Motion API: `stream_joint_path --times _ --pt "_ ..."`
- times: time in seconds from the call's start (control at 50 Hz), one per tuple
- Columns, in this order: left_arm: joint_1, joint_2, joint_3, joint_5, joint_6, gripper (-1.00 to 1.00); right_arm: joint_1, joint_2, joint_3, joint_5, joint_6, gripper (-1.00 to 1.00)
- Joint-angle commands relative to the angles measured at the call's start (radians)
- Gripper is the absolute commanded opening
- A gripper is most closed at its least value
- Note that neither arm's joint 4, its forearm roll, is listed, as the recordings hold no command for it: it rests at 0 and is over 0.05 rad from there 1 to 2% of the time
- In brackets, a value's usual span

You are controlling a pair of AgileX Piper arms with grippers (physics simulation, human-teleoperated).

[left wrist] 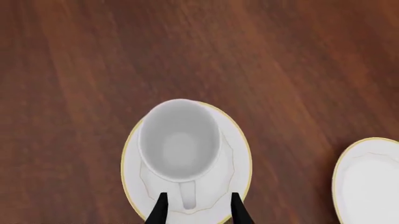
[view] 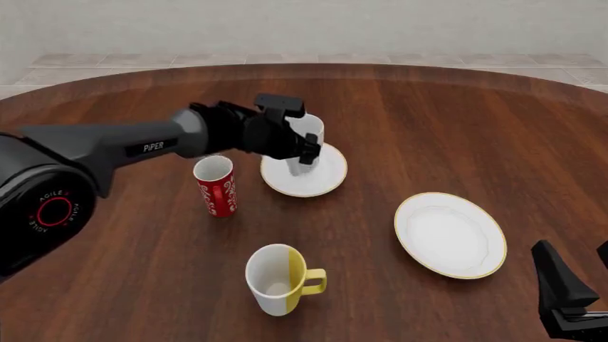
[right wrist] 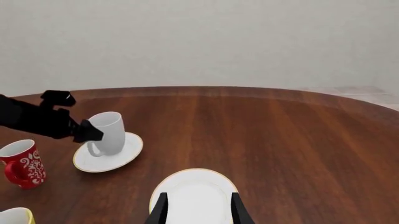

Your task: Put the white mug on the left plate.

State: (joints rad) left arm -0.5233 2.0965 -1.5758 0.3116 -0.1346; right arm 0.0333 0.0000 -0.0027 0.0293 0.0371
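A: Any writing to read?

B: "PIPER" in white on the left arm's dark forearm, "AGILE X" curved around a red ring on its base joint at 9 o'clock in the front view. White scrollwork on the red patterned cup, not legible as words.

A: Pose of that arm?

B: Stretched from 9 o'clock toward the middle of the surface, forearm nearly level, wrist bent down over the white mug. Left gripper spread, fingers either side of the loop handle with a gap to each, pinching nothing.

A: And the mug itself?

B: Upright on the left plate, inside its thin gold-orange rim, sitting toward the 11 o'clock part of the plate in the front view. Empty inside, seen from the left wrist view.

A: Right arm?

B: Low at 5 o'clock in the front view, only the dark gripper end showing at the frame corner. Right gripper spread, fingers apart and empty, just short of the wider right plate.

A: Other things around?

B: Red cup at 9 o'clock of the left plate, just beside it, handle turned toward the camera. Half-yellow, half-white mug at 6 o'clock, well apart from the plates, yellow handle pointing to 3 o'clock. Right plate at 4 o'clock of the left one, bare.
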Motion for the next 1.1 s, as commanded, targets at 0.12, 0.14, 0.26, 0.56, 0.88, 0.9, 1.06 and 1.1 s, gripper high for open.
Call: stream_joint_path --times 0.12,0.14,0.26,0.56,0.88,0.9,1.06,1.1 --pt "-0.006 -0.043 0.012 0.012 0.011 1.00 0.004 0.000 -0.002 0.000 0.000 1.00" --pt "-0.008 -0.044 0.013 0.011 0.011 1.00 0.004 0.000 -0.002 -0.001 0.000 1.00" --pt "-0.006 -0.055 0.014 0.017 0.017 1.00 0.003 0.000 -0.003 0.000 -0.002 1.00" --pt "-0.012 -0.097 0.032 0.021 0.028 1.00 0.003 0.000 -0.004 -0.001 -0.002 1.00" --pt "-0.004 -0.136 0.040 0.029 0.054 1.00 0.004 0.000 -0.002 -0.001 -0.003 1.00" --pt "-0.004 -0.137 0.039 0.030 0.055 1.00 0.004 0.000 -0.002 -0.001 -0.003 1.00" --pt "-0.005 -0.159 0.042 0.035 0.065 1.00 0.007 0.000 -0.003 -0.001 -0.004 1.00" --pt "-0.005 -0.161 0.042 0.036 0.064 1.00 0.008 0.000 -0.005 0.000 -0.004 1.00"
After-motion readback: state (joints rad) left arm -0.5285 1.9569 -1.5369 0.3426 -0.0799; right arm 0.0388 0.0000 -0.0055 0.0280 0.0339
